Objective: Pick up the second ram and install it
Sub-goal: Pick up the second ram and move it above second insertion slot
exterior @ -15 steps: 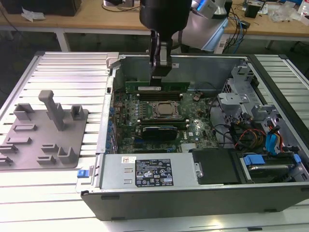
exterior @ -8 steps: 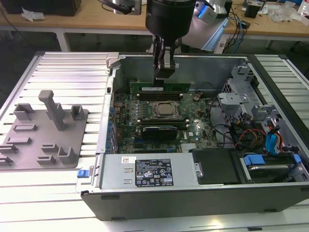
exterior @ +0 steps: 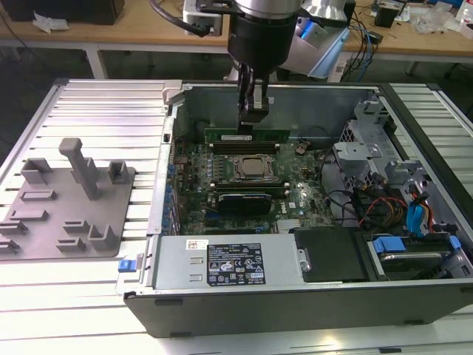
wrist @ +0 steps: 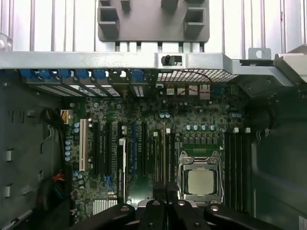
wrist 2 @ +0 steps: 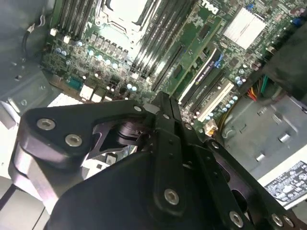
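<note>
Ram stick (exterior: 247, 136) is held on edge in the gripper's fingers above the motherboard, just past the processor socket (exterior: 250, 168) in the exterior view, inside the open computer case (exterior: 170, 259). Gripper (exterior: 253, 117) holds it by its middle with fingers pinched together.

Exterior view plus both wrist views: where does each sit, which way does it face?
Exterior view: off the arm, raised, angled down into the open case; arm and hand over the motherboard.
First wrist view: on the arm, facing straight down at the motherboard; hand in frame.
Second wrist view: on the arm, slanting past the hand onto the motherboard.
Shared: all three show the CPU socket.
</note>
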`<action>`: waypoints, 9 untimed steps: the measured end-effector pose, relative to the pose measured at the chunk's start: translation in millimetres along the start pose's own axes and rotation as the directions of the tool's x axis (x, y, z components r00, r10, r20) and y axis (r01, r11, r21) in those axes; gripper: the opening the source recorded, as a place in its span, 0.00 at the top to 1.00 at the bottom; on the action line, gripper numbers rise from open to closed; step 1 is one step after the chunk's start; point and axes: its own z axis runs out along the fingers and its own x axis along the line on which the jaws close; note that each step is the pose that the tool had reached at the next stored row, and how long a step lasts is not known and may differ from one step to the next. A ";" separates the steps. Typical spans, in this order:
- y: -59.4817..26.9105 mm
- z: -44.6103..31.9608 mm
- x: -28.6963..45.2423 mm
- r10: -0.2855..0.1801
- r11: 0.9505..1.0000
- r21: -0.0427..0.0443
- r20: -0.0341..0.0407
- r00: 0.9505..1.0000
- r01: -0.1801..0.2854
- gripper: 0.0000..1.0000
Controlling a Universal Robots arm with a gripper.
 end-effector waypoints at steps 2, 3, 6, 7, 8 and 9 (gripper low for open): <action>-1.6 6.4 -4.2 0.000 1.000 0.000 0.000 1.000 0.000 0.91; -2.0 8.6 -5.0 0.000 1.000 0.000 0.000 1.000 0.000 0.91; -2.8 14.8 -6.2 0.000 1.000 0.000 0.000 1.000 0.000 0.91; -2.8 15.4 -6.3 0.000 1.000 0.000 0.000 1.000 0.000 0.91; -2.8 15.4 -6.2 0.000 1.000 0.000 0.000 1.000 0.000 0.91; -3.4 15.9 -6.3 0.000 1.000 0.000 0.000 1.000 0.000 0.91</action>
